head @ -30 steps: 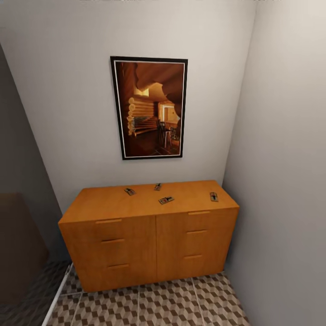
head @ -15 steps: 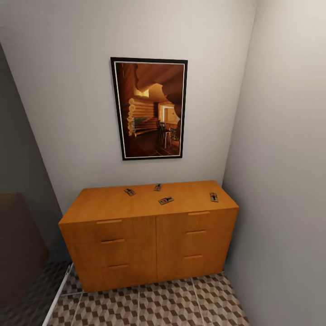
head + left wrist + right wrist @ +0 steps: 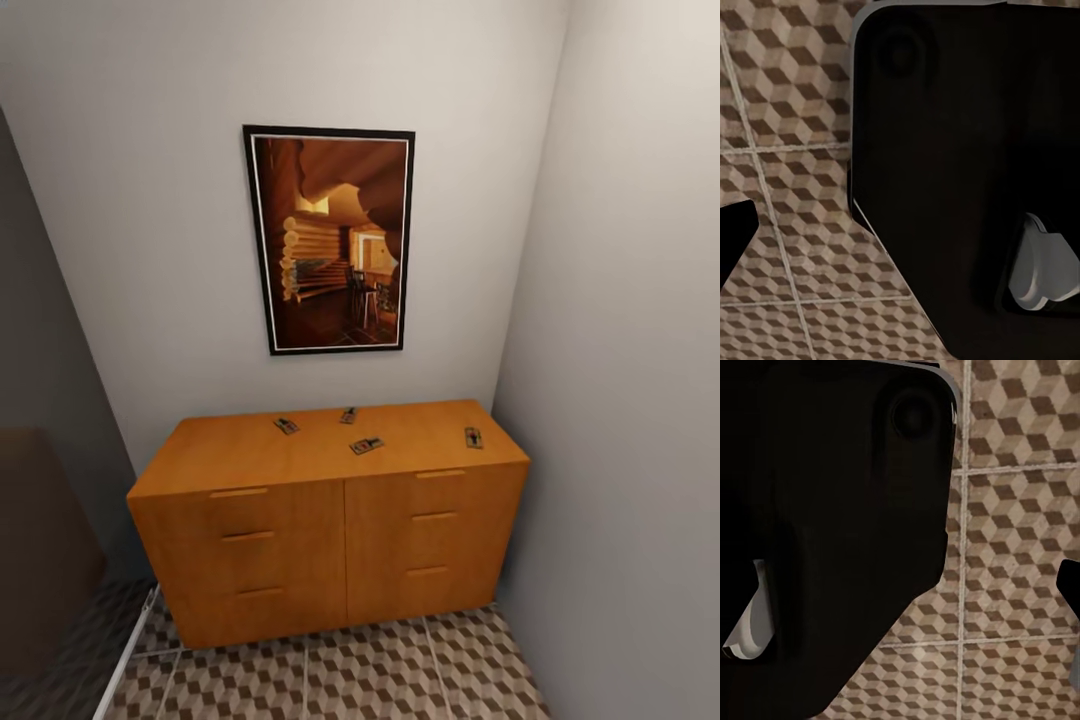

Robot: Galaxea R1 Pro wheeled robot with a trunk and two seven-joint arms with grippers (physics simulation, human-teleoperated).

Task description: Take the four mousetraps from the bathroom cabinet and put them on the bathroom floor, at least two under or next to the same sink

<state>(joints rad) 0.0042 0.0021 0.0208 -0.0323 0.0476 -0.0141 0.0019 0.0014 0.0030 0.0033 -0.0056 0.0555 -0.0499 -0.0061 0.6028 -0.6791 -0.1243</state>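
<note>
Four mousetraps (image 3: 366, 445) lie spread apart on the flat top surface of the orange-brown cabinet (image 3: 330, 540), which stands in a corner on the cube-patterned bathroom floor (image 3: 380, 675) below a framed picture (image 3: 330, 238); one trap sits near the right end, the other three nearer the middle. Against the earlier head views the whole scene has only slid very slightly, a camera shift, with the traps unmoved on the cabinet. Each wrist view shows dark robot body over floor tiles, and whether either hand is open or closed cannot be told.
</note>
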